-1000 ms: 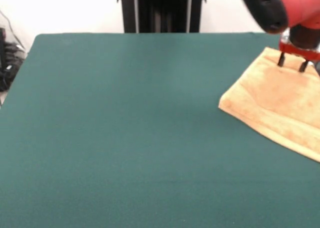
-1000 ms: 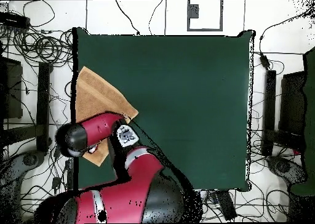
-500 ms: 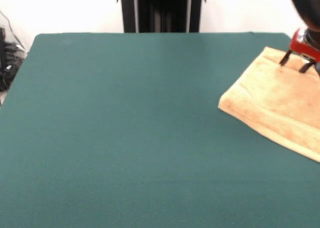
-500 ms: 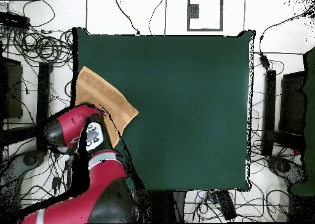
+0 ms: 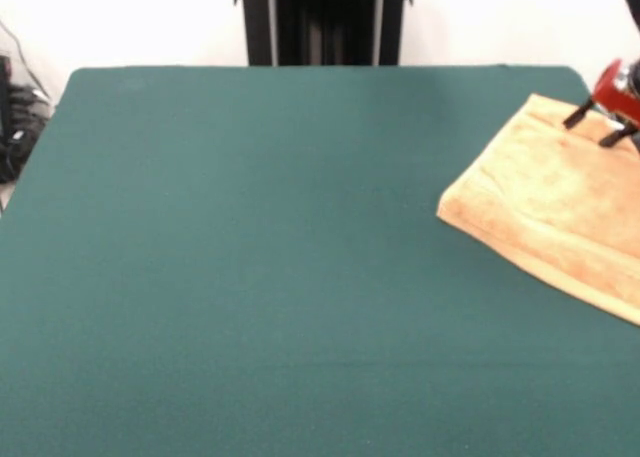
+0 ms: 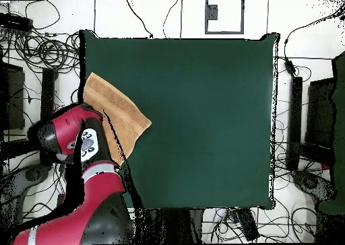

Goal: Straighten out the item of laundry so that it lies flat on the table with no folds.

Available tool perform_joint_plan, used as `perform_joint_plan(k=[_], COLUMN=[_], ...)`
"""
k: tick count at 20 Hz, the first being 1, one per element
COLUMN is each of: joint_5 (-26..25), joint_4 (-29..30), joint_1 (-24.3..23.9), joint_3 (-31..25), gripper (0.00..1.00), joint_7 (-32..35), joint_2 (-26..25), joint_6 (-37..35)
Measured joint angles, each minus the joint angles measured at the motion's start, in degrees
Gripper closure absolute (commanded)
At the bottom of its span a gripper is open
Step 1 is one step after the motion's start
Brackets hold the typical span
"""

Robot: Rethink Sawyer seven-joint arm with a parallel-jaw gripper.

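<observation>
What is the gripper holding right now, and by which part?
Nothing. The gripper is open, its fingers apart over the far corner of the towel, which lies on the table.

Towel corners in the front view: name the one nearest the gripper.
The far corner of the towel, just beside the gripper; the left corner lies farther away.

Towel (image 5: 555, 202) on tabletop (image 5: 250, 257), at right edge in front view, far-right part, running out of frame. Claw (image 5: 602, 127) over towel's far corner, tips just above cloth. Overhead view: towel (image 6: 116, 112) at tabletop's left edge, arm (image 6: 71, 131) overlapping it.
</observation>
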State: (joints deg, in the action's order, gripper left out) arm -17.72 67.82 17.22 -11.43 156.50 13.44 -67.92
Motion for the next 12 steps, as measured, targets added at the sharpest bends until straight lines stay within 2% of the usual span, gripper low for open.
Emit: perform_joint_plan(k=[12], joint_5=[3.1], joint_4=[-1.8], joint_1=[-6.3], joint_3=[-5.0], gripper=[0.00], joint_7=[-0.2], joint_2=[-3.1], joint_6=[-5.2])
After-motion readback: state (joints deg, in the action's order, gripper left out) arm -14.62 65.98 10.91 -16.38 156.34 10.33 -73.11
